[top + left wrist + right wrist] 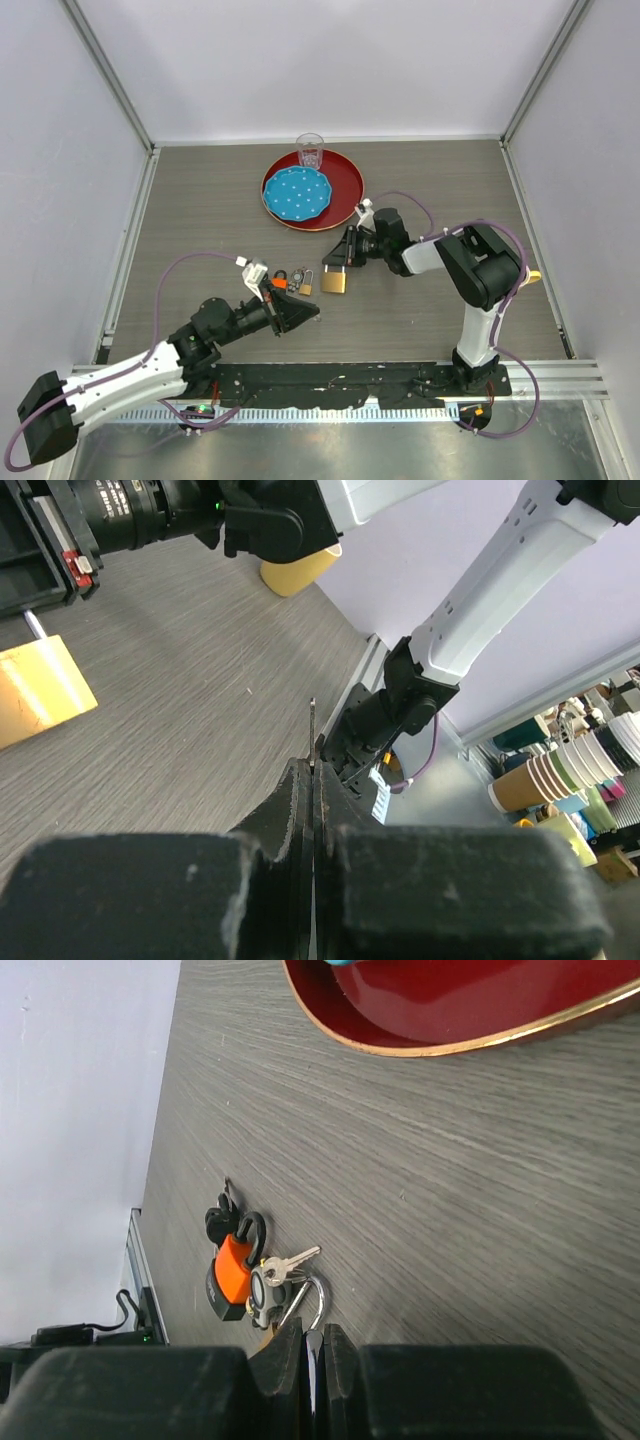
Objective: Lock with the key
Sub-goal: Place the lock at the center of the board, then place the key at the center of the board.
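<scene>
Jaws of left gripper [312, 785] are clamped on a thin silver metal key [312, 725]. Right gripper [315, 1345] jaws pinch the shackle of the square brass padlock [333, 282], near the key.

The left gripper [312, 780] had its jaws pressed together on a thin key [312, 725] whose tip stuck upward. A brass padlock [35, 690] showed at the left edge, over the grey table [200, 680], apart from the key
</scene>
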Robot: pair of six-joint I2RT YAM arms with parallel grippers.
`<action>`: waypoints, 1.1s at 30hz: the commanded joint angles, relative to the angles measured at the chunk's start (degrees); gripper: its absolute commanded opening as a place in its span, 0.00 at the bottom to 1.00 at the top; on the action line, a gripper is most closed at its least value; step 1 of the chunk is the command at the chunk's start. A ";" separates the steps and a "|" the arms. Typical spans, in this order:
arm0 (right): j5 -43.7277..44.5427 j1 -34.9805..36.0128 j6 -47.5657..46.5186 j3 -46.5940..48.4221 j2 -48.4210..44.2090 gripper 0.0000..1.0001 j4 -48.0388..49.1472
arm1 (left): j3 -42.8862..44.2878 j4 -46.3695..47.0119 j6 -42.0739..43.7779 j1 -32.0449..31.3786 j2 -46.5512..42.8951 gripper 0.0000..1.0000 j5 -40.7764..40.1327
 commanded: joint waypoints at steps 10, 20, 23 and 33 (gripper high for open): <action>10.99 -0.06 -9.46 4.62 -4.47 0.53 -13.93 | 0.10 0.97 2.16 -0.20 -2.69 0.00 -0.84; 15.93 0.03 -12.45 7.51 -8.25 0.71 -20.88 | 5.63 -9.22 4.45 -0.11 0.29 0.00 -6.81; 15.14 0.12 -12.80 8.31 -9.21 0.73 -21.59 | 8.79 -14.04 4.98 -0.20 4.68 0.00 -9.80; 18.91 0.12 -11.75 3.13 -23.44 0.79 -25.44 | 21.09 -23.64 4.80 0.94 24.45 0.00 -17.89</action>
